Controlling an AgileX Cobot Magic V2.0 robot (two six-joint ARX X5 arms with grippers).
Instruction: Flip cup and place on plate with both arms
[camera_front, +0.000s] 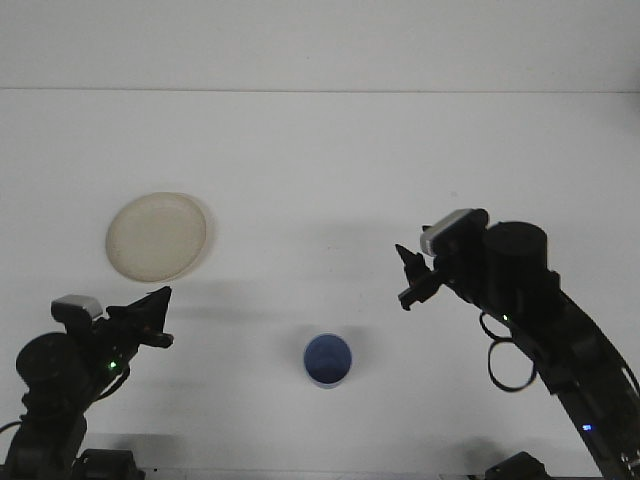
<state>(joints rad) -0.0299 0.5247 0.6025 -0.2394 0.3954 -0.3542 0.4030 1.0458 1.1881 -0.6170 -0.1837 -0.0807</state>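
Now | cup (328, 360) is standing mouth-up on the bench (400, 160), free, between both tools | probably light, stiff, smooth: taking it at the rim wall | plate (157, 237) well apart, far-left | left tool (150, 322), right tool (412, 280): grip state I cannot tell

A small blue cup (328, 360) stands upright on the white counter (330, 170), its round mouth facing up and its inside showing blue. It sits near the front edge, roughly at the middle. A round, shallow, cream-coloured plate (157, 237) lies flat well apart from the cup, up and to the left. Nothing touches either one.
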